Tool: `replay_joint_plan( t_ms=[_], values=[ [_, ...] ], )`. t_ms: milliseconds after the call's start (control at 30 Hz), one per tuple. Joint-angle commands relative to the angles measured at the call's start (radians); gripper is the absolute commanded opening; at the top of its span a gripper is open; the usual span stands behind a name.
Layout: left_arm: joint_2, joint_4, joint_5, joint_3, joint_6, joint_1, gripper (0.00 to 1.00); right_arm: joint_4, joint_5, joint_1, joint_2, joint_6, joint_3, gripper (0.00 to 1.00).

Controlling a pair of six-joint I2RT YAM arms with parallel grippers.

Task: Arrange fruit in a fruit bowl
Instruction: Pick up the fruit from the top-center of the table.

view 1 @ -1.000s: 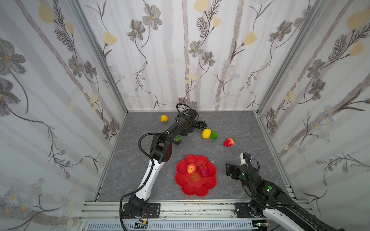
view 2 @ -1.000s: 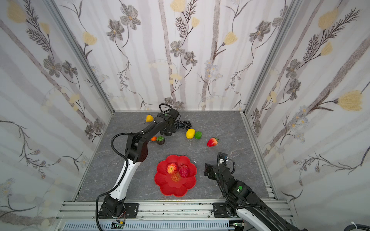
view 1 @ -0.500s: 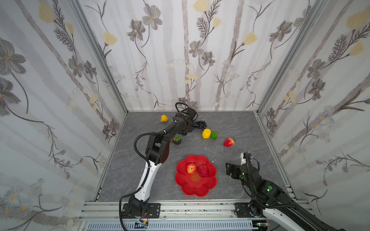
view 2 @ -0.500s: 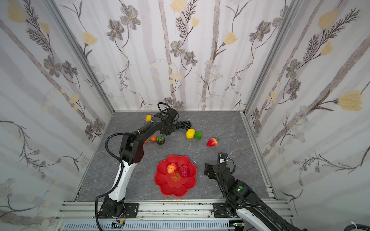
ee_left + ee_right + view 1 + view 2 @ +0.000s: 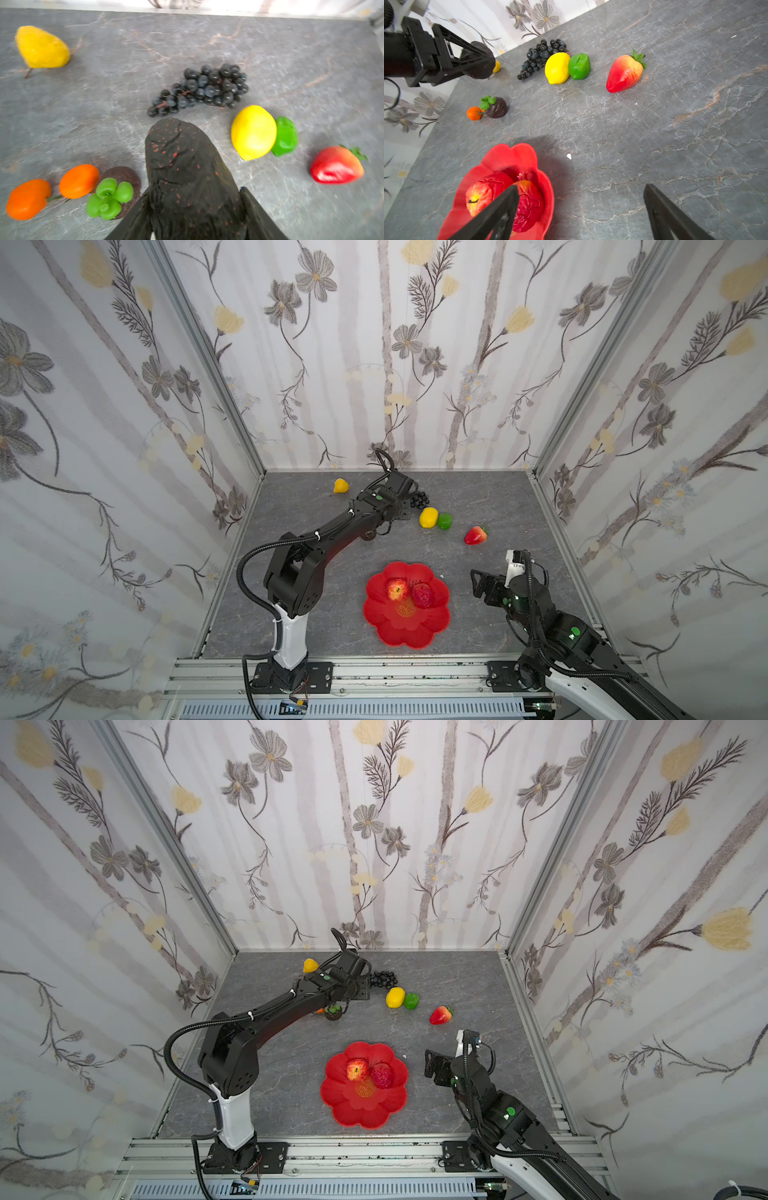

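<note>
My left gripper (image 5: 193,190) is shut on the black avocado (image 5: 187,166), holding it off the table at the back, next to the dark grapes (image 5: 201,89); the right wrist view shows the avocado (image 5: 478,60) between the jaws. In both top views the left gripper (image 5: 399,489) hides it. The red fruit bowl (image 5: 382,630) sits front centre with a red apple (image 5: 397,590) and a dark red fruit (image 5: 423,595) in it. My right gripper (image 5: 580,188) hangs open and empty just right of the bowl (image 5: 529,160).
On the table lie a yellow pear (image 5: 340,486), a lemon (image 5: 428,517) touching a green fruit (image 5: 444,521), a strawberry (image 5: 476,535), two small oranges (image 5: 79,180) and a brown fruit with green leaves (image 5: 333,1012). Patterned walls enclose three sides.
The left arm's elbow has swung to the left while its gripper stays by the grapes. The right arm has shifted slightly; the fruit in the bowl has not moved.
</note>
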Motion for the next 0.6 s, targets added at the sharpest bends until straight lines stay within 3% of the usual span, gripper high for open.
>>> replay_joint_plan(
  t_ms=[0,300,567],
  values=[
    [-0.076,0.230,0.126,-0.106,0.213,-0.061,0.50,0.013,-0.041,0.000,0.013,0.000,0.039,0.94],
    [-0.265,0.679,0.243,-0.494,0.426,-0.219,0.51,0.072,-0.100,0.000,0.076,0.024,0.118,0.93],
    [-0.343,0.847,0.236,-0.656,0.500,-0.305,0.53,0.150,-0.211,0.000,0.162,0.073,0.151,0.90]
  ],
)
